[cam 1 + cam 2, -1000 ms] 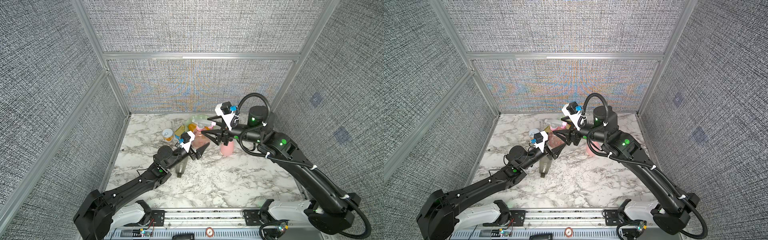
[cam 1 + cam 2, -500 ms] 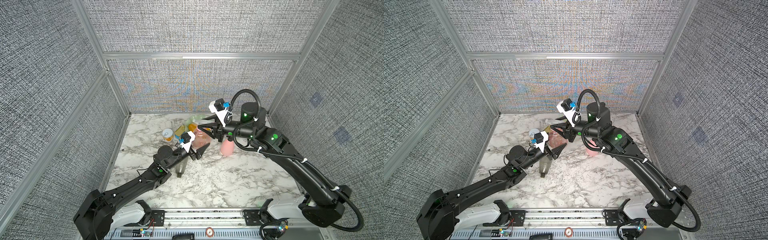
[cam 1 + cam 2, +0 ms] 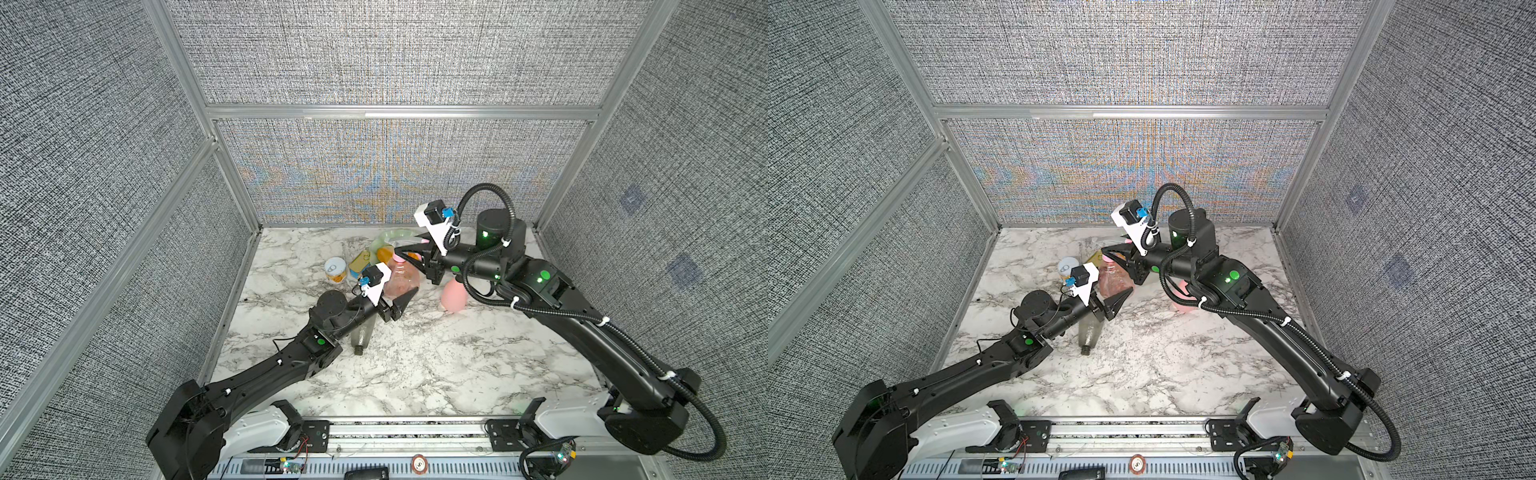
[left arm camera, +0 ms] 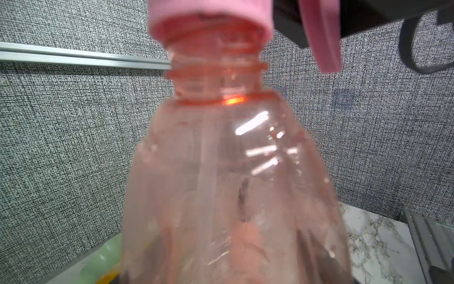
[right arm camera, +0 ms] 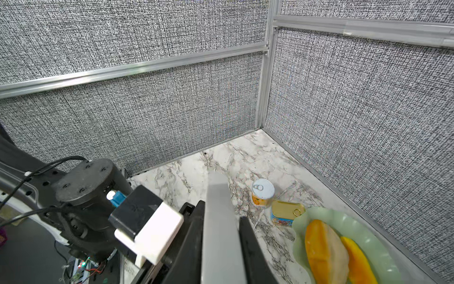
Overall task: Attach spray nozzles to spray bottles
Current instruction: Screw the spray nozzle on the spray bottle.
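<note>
My left gripper is shut on the body of the clear pink spray bottle, which stands upright and fills the left wrist view. A grey-and-pink spray nozzle sits on the bottle's neck: its pink collar covers the mouth and its dip tube runs down inside. My right gripper is shut on that nozzle's grey head. The opaque pink bottle stands below the right wrist. The smoky grey bottle lies under the left forearm. Other nozzles are out of view.
A small round can and a flat gold tin stand left of the bottle. A green plate with orange fruit pieces lies at the back. Fabric walls close in three sides.
The right gripper has swung left over the pink bottle's top and its jaws have closed on the nozzle head. The left arm and its bottle have held still.
</note>
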Action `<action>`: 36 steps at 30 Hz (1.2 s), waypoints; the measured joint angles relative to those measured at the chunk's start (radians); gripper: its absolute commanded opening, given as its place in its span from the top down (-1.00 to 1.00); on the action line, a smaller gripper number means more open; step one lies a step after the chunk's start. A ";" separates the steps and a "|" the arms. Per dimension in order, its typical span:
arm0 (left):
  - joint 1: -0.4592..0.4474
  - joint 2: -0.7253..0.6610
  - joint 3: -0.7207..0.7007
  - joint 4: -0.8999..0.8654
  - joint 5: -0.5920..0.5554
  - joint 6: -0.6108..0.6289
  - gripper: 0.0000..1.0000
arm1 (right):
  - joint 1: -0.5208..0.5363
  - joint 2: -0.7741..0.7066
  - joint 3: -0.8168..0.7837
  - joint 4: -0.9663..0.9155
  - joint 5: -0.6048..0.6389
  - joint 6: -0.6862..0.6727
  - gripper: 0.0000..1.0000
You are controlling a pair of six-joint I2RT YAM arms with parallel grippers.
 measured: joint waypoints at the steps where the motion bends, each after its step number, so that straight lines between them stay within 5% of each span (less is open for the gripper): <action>1: 0.000 0.000 0.000 -0.005 -0.004 0.000 -0.31 | 0.004 0.000 -0.003 0.001 0.013 -0.006 0.70; 10: 0.000 -0.006 0.005 -0.076 -0.060 0.019 -0.27 | 0.066 0.024 0.010 -0.038 0.215 0.024 0.72; 19: 0.002 -0.043 -0.040 -0.106 -0.175 0.047 -0.26 | 0.156 0.084 -0.012 0.015 0.462 0.215 0.74; 29: 0.003 -0.051 -0.063 -0.095 -0.307 0.099 -0.25 | 0.306 0.224 0.121 -0.033 0.885 0.352 0.67; 36: 0.007 -0.045 -0.080 -0.072 -0.381 0.122 -0.25 | 0.346 0.310 0.206 -0.056 1.026 0.407 0.56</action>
